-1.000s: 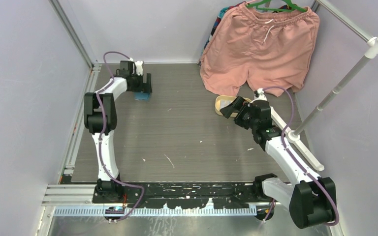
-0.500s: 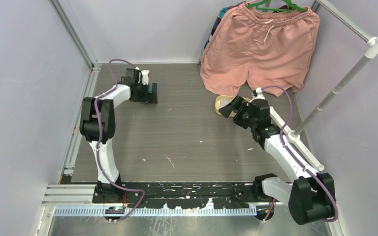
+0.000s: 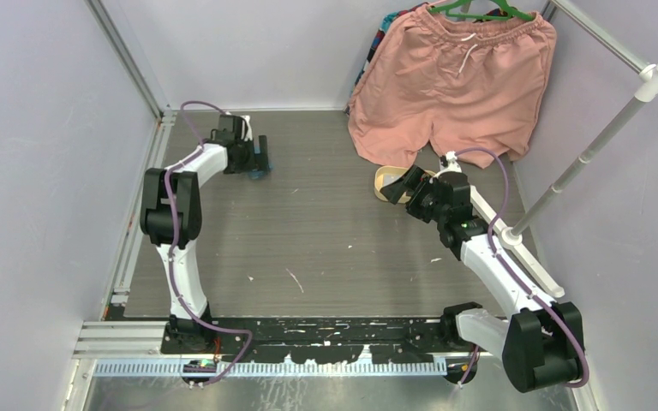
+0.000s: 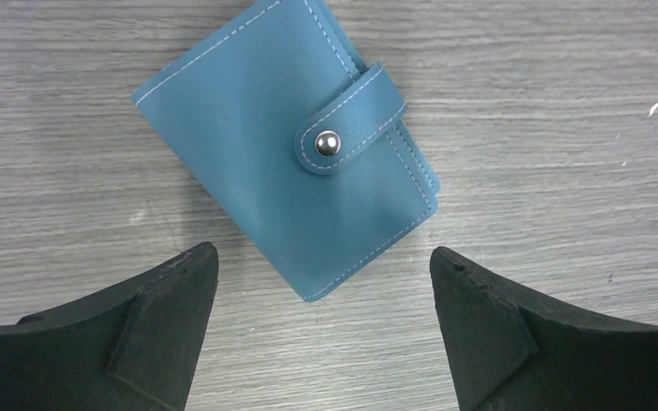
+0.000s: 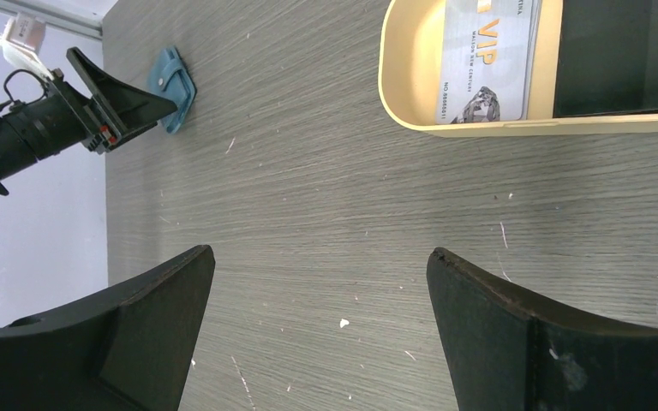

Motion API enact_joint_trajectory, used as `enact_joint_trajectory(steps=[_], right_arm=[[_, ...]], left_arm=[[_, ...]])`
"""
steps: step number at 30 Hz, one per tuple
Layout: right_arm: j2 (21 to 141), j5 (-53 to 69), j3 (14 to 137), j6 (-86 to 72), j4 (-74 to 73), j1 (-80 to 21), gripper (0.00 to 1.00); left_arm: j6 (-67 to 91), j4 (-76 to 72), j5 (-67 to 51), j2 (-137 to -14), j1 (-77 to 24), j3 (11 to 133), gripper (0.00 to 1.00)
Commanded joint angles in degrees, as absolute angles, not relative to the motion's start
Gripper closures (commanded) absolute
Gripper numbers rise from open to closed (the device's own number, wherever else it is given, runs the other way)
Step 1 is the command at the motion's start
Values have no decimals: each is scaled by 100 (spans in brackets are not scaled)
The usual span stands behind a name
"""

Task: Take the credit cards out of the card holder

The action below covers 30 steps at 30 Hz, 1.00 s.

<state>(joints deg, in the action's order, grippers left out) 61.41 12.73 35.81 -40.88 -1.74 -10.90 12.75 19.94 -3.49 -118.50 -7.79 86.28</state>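
Observation:
The card holder (image 4: 287,150) is a teal-blue wallet lying flat on the grey table, folded shut with its snap tab fastened. My left gripper (image 4: 321,253) hovers open just above its near corner and holds nothing. In the top view that gripper (image 3: 261,161) is at the back left, with a bit of the wallet (image 3: 260,175) showing beside it. Two credit cards, a silver one (image 5: 488,60) and a black one (image 5: 621,56), lie in the tan tray (image 5: 411,111). My right gripper (image 5: 321,253) stands open and empty near that tray.
Pink shorts (image 3: 454,81) hang at the back right, their hem just behind the tan tray (image 3: 383,181). A white rack pole (image 3: 591,145) slants along the right side. Small white specks dot the table (image 3: 326,240).
My left wrist has moved a little and turned slightly over the wallet. The wallet has shifted a little to the right and turned. The right arm has barely moved.

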Motion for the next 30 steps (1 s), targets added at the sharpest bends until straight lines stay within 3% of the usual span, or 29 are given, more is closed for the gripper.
enact_joint_trajectory(steps=[1, 4, 6, 10, 16, 30], right_arm=[[5984, 1310, 3753, -4055, 127, -1104, 0], [6026, 1314, 3755, -4051, 148, -1102, 0], [6038, 1310, 3762, -4052, 153, -1103, 0], [5997, 1288, 3758, -4027, 129, -1102, 0], [5935, 1263, 3697, -4013, 110, -1105, 0], [5930, 1168, 3642, -4014, 134, -1106, 0]], left_arm=[[1859, 1561, -374, -11751, -824, 8854, 6], [2236, 1313, -573, -11683, -832, 8756, 6], [2485, 1310, -364, -11714, -866, 8847, 1], [2716, 2482, 757, -12228, -1064, 9751, 0], [3100, 3301, 1227, -12747, -1164, 10553, 0], [3301, 3146, 1789, -12668, -1274, 10169, 0]])
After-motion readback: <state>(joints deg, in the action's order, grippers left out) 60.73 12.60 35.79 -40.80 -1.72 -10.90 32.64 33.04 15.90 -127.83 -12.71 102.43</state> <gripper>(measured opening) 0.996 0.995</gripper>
